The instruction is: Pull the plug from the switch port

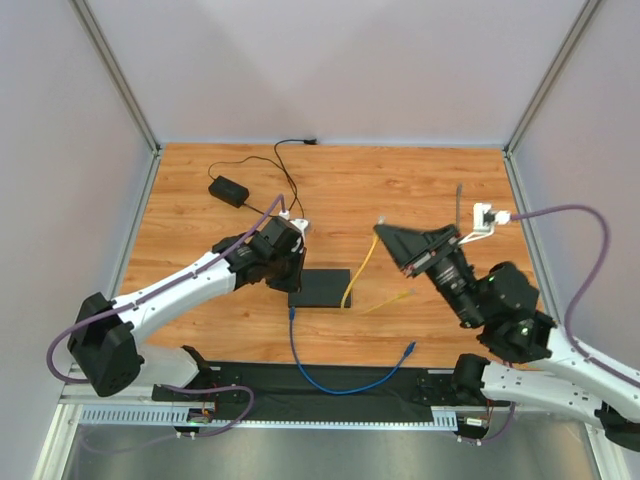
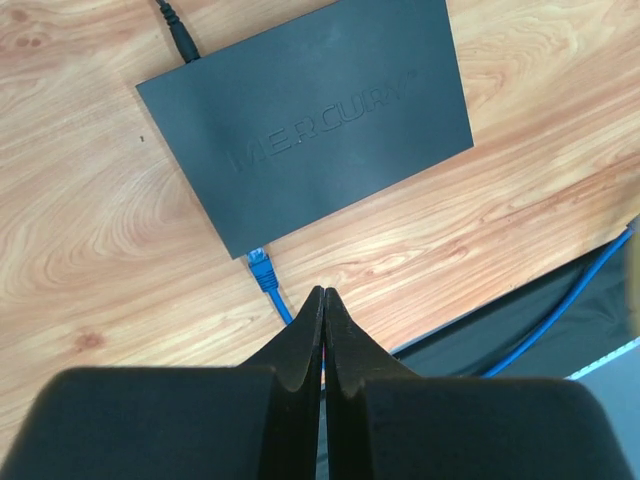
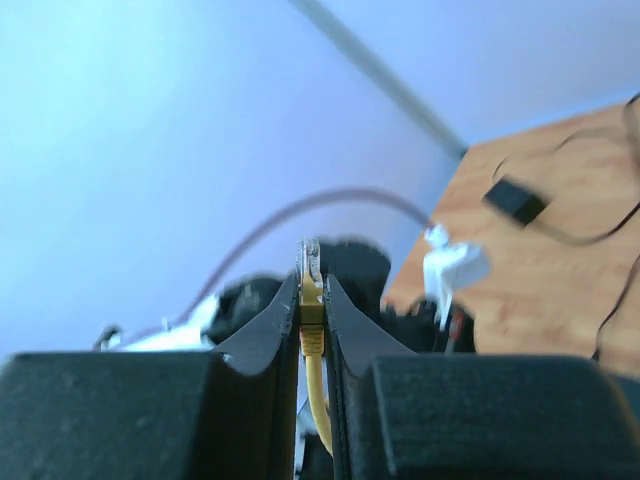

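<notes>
Toward the far-left corner of the desk point(image 1: 420, 180) lay a small black power adapter point(image 1: 228, 190), its thin black lead running to the far edge and back toward the middle. The left end effector point(image 2: 322, 300) was fully closed, its two fingers pressed flat against each other with nothing between them. It hung over the wood just beside the switch's near-left corner.

The switch point(image 2: 310, 110), a flat matte-black box with MERCURY embossed on its lid, lay flat near the middle of the desk. A black power lead point(image 2: 175, 30) entered its far-left corner. A blue plug point(image 2: 262, 268) sat in a port on its near edge, and the blue cable point(image 1: 335, 385) looped toward the near edge of the desk and ended to the right.

Right of the switch, a yellow cable point(image 1: 358, 268) hung in the air from the right end effector. The right end effector point(image 1: 380, 231) was raised above the desk and pinched nearly closed on the yellow plug point(image 3: 311, 262), whose clear tip stuck out past the fingertips, clear of the switch.
</notes>
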